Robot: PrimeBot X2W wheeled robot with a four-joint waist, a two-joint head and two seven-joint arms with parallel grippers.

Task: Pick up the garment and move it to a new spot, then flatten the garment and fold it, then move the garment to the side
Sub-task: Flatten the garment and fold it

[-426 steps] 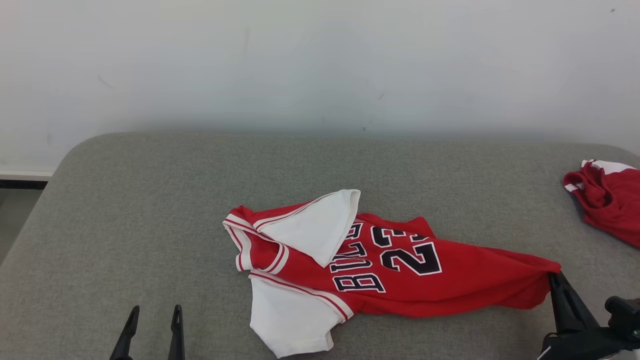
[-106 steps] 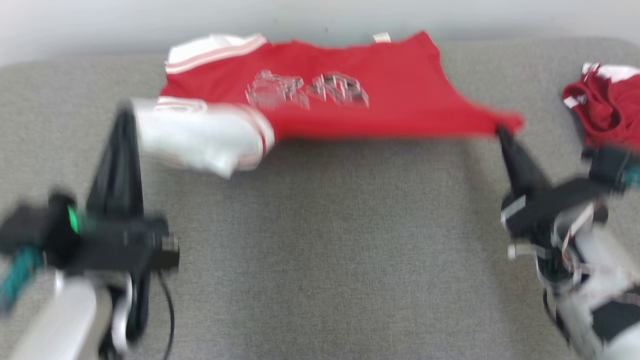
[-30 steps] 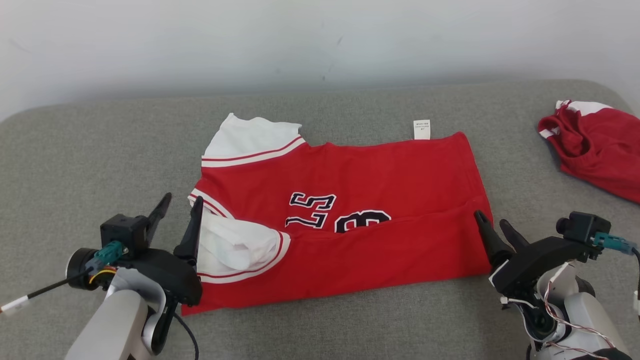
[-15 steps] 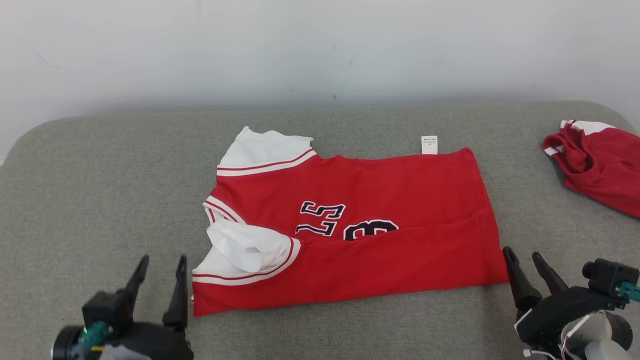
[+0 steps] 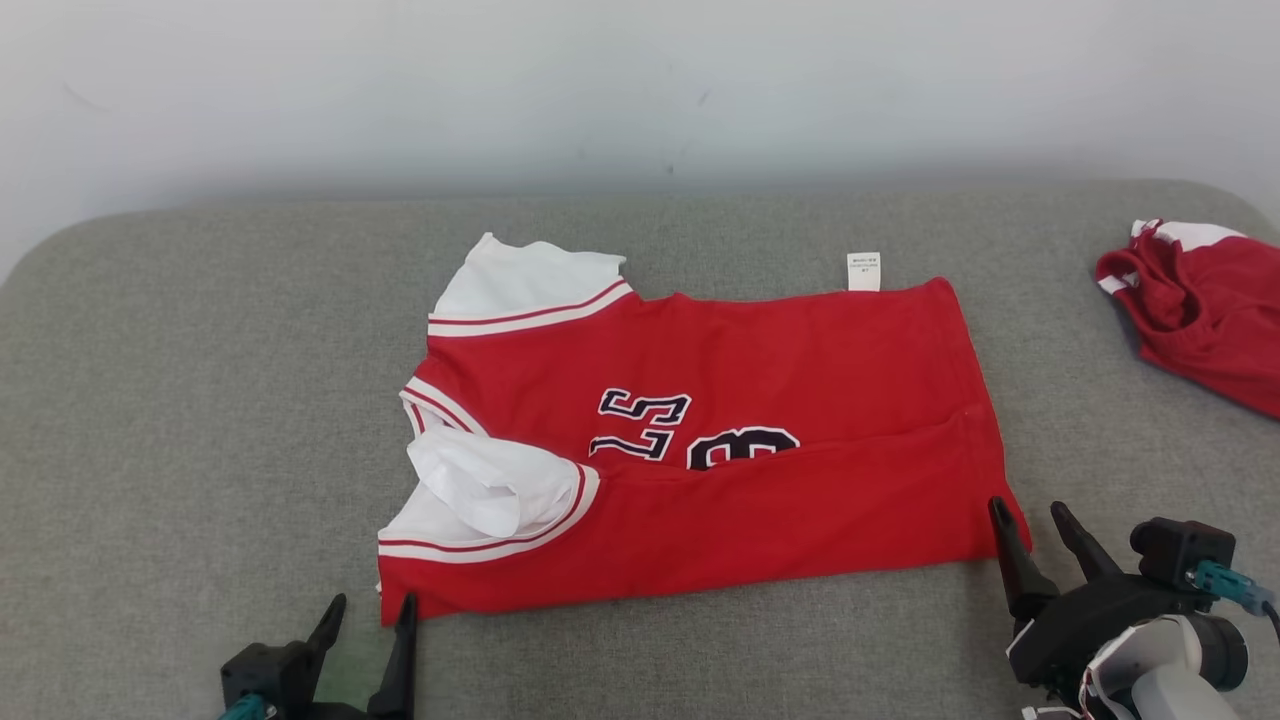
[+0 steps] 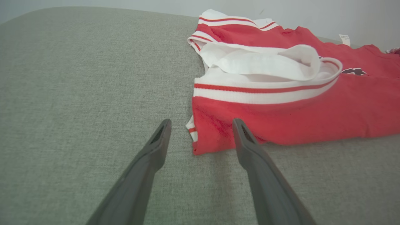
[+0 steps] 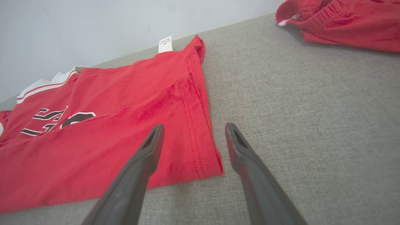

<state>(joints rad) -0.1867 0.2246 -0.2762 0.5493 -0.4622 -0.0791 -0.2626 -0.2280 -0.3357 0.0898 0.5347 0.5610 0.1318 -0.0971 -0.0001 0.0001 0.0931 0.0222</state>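
Observation:
The garment (image 5: pixel 720 460) is a red jersey with white sleeves and dark numbers, lying flat on the grey table with its near long edge folded up over the numbers. A white sleeve is bunched at its left end (image 6: pixel 262 62). My left gripper (image 5: pixel 368 606) stands open just below the garment's near left corner (image 6: pixel 200 147), which lies between the open fingers in the left wrist view. My right gripper (image 5: pixel 1027 515) is open at the near right corner (image 7: pixel 212 162), with nothing held. A white label (image 5: pixel 863 271) sticks out of the far edge.
A second crumpled red and white garment (image 5: pixel 1200 310) lies at the table's far right, also seen as a red heap (image 7: pixel 340 22) in the right wrist view. A pale wall stands behind the grey table (image 5: pixel 200 400). Bare cloth surface lies left of the jersey.
My right gripper has let go of the folded edge, opening wide, and both grippers have drawn back toward me; they now sit at the garment's near corners. The jersey lies as it was.

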